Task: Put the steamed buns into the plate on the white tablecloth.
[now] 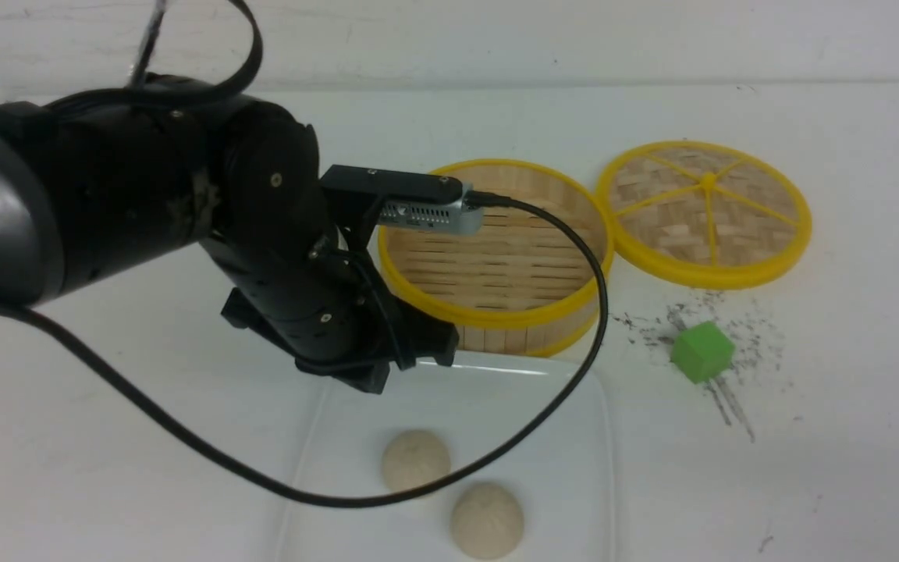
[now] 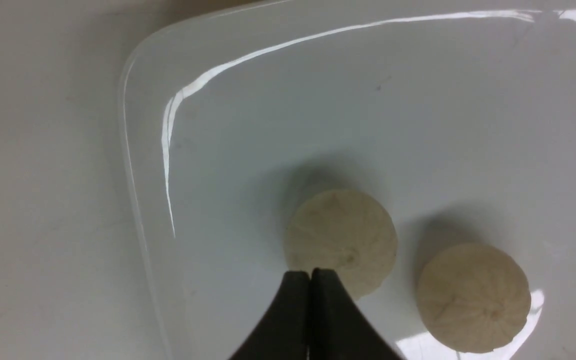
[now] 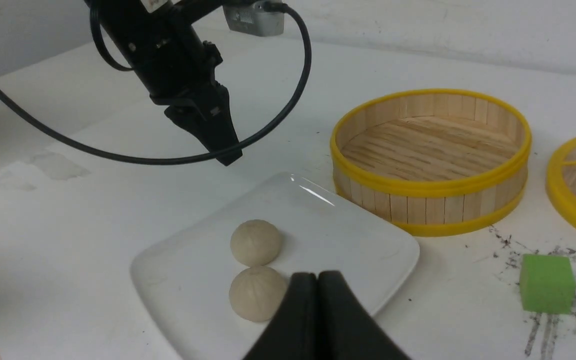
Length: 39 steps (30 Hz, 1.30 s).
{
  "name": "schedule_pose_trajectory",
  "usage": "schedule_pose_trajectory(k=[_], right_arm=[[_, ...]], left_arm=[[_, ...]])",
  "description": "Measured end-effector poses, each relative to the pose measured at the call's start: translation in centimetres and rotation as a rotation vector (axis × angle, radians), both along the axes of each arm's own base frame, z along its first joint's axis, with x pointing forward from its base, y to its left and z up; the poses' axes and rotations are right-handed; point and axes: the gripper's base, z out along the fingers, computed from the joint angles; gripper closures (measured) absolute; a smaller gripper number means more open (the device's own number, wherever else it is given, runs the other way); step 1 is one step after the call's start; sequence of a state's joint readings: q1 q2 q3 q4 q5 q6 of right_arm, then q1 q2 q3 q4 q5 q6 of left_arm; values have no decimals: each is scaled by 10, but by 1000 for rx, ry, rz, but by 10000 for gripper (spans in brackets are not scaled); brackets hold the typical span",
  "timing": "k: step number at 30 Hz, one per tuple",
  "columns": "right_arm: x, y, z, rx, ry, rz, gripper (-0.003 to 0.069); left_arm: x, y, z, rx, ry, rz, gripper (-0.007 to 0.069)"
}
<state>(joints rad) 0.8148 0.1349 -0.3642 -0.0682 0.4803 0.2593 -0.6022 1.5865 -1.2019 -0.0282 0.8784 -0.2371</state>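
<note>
Two cream steamed buns [image 1: 416,460] [image 1: 487,520] sit side by side on the white plate [image 1: 543,421], which lies on the white tablecloth [image 1: 824,484]. My left gripper [image 1: 375,382] is shut and empty, hanging above the plate's far left part, clear of the buns. In the left wrist view its closed tips [image 2: 310,274] sit over the edge of one bun [image 2: 343,235], with the other bun [image 2: 473,297] beside it. My right gripper [image 3: 317,276] is shut and empty, raised well above the table, with the plate and the buns [image 3: 256,242] [image 3: 255,295] ahead and below. It is out of the front view.
An empty yellow-rimmed bamboo steamer [image 1: 496,316] stands just behind the plate. Its woven lid [image 1: 705,211] lies flat to the right. A green cube [image 1: 701,351] sits on dark scuff marks right of the plate. The left arm's black cable [image 1: 262,480] hangs in the air, crossing the plate in the front view.
</note>
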Motion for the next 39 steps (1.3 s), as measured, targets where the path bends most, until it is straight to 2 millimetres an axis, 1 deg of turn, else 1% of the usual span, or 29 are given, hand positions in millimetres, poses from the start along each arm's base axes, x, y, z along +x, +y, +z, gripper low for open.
schedule_pose_trajectory(k=[4, 7, 9, 10, 11, 13, 14, 15, 17, 18, 19, 22, 23, 28, 30, 31, 32, 33, 35, 39], right_arm=[[0, 0, -1, 0, 0, 0, 659], [-1, -2, -8, 1, -1, -8, 658], [0, -3, -14, 4, -5, -45, 657], [2, -4, -24, 1, -2, -87, 656], [3, -5, -28, 3, -5, -120, 655], [5, -8, -46, -7, 7, -205, 654], [6, -9, -51, -11, 11, -234, 654], [8, -12, -64, -26, 25, -304, 652], [12, -16, -81, -64, 52, -408, 650], [12, -16, -84, -71, 58, -416, 650], [14, -19, -94, -104, 76, -480, 648], [16, -24, -110, -158, 105, -562, 647], [17, -25, -112, -162, 110, -587, 645], [18, -31, -111, -148, 112, -691, 641], [18, -31, -111, -147, 114, -709, 639], [18, -33, -111, -146, 116, -736, 636], [18, -33, -111, -146, 116, -739, 636], [18, -34, -111, -145, 117, -752, 634], [18, -34, -111, -144, 117, -759, 632], [18, -34, -111, -144, 117, -762, 627]], left_arm=[[0, 0, 0, 2, -1, -1, 606], [0, 0, 0, 5, 2, -1, 606], [-1, 1, 0, 7, 6, -1, 606], [-1, 1, 0, 7, 6, -1, 606], [-1, 1, 0, 7, 6, -1, 606], [-1, 1, 0, 7, 6, -1, 606], [0, 1, 0, 7, 5, -1, 606], [-1, 1, 0, 6, 3, -1, 606], [-1, 1, 3, 2, -8, -2, 606], [-1, 1, 4, 0, -11, -2, 606], [-3, 3, 8, -7, -25, -5, 606], [-8, 8, 23, -17, -76, -10, 606], [-11, 10, 28, -27, -90, -11, 606], [-35, 32, 71, -37, -225, -22, 605], [-42, 39, 81, -31, -252, -22, 605], [-54, 49, 95, -26, -288, -20, 605], [-54, 50, 94, -24, -285, -20, 605], [-65, 59, 105, -18, -313, -16, 605], [-79, 72, 117, -8, -343, -9, 605], [-106, 94, 134, 2, -391, 9, 603]])
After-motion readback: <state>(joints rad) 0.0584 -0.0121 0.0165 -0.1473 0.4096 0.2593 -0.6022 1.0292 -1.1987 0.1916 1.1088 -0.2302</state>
